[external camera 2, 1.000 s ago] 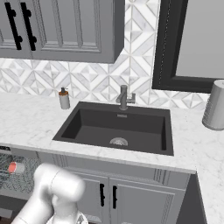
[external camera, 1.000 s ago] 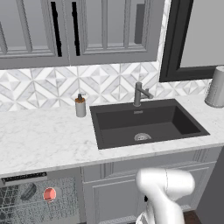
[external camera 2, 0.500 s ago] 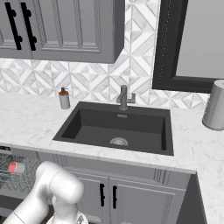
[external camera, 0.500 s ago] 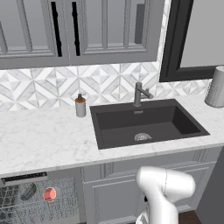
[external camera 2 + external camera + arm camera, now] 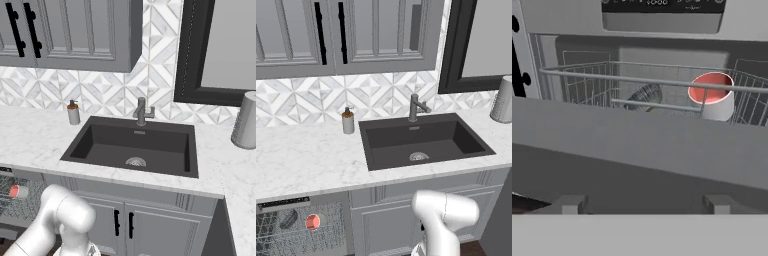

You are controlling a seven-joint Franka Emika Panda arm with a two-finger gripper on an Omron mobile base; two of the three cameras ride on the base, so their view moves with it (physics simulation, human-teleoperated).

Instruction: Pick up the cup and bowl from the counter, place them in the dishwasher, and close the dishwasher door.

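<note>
cup (image 5: 711, 95): lies on its side in the dishwasher (image 5: 662, 75) wire rack, red mouth facing the hand cam; also seen as a red disc low left in left base view (image 5: 312, 221) and at the left edge of right base view (image 5: 18, 191).
bowl (image 5: 644, 96): tipped on edge in the same rack, just left of the cup in hand view, a rack wire crossing in front — in left base view (image 5: 287, 219) it sits just left of the cup.
dishwasher door (image 5: 637, 150): flat grey panel across the middle of hand view, partway raised; rack and both dishes visible over its top edge, so not shut.
pincer: fingertips not made out in hand view; can't tell if open or closed.
tabletop (image 5: 306, 155): white marble w/ black sink (image 5: 423, 140) set in it, faucet (image 5: 416, 106) behind the sink.
soap bottle (image 5: 347, 121): upright on the tabletop, just left of the sink's back corner.
canister (image 5: 503, 100): upright at far right of the tabletop, well apart from the sink.
</note>
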